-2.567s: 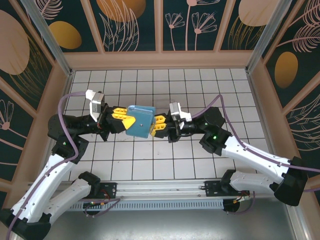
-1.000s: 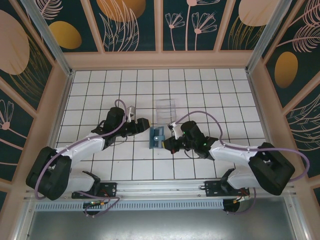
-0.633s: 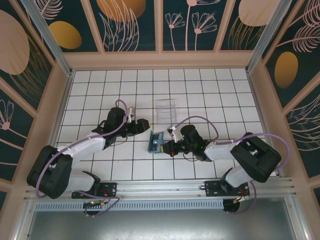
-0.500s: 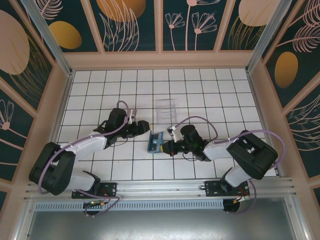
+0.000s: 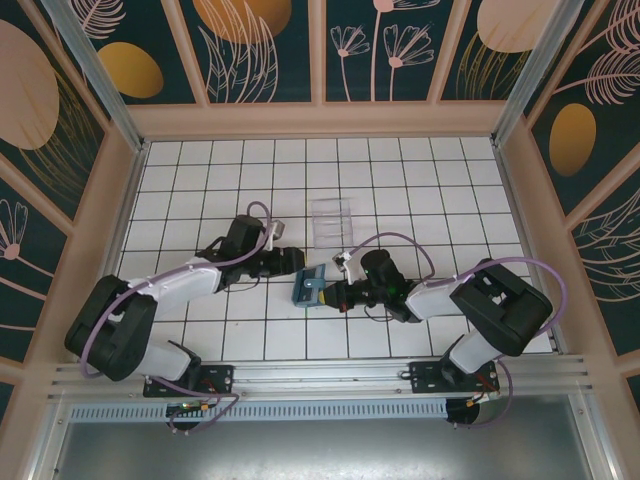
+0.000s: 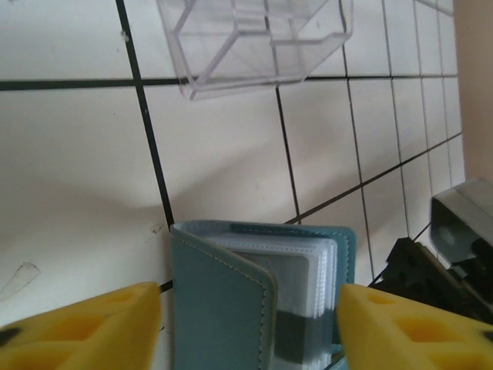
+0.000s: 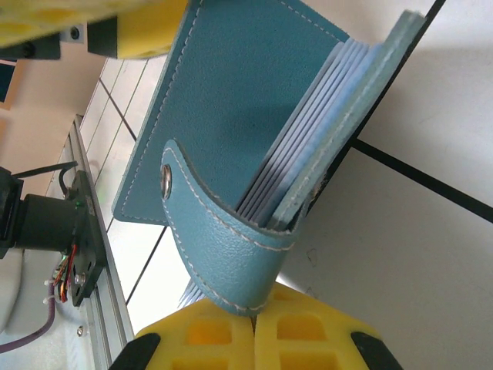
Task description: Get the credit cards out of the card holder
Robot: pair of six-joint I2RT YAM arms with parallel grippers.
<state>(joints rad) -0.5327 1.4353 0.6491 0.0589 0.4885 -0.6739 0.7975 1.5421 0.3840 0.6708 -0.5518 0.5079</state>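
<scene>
On a white tiled table (image 5: 200, 170) with black grid lines, walled by wooden frames and teal floral panels (image 5: 260, 50).

- Clear plastic slotted stand (image 5: 333, 220): just behind the centre, apart from both arms.
- Teal card holder (image 5: 310, 288): at centre on the tiles, standing part open, with pale sleeves (image 6: 304, 266) fanned between its covers.
- Fingers of the right gripper (image 7: 254, 327): clenched together on the holder's snap strap (image 7: 208, 254).
- Yellow fingers (image 6: 92, 324) of the left gripper (image 6: 250, 312): spread, one on either side of the holder. Whether they touch it cannot be told.
</scene>
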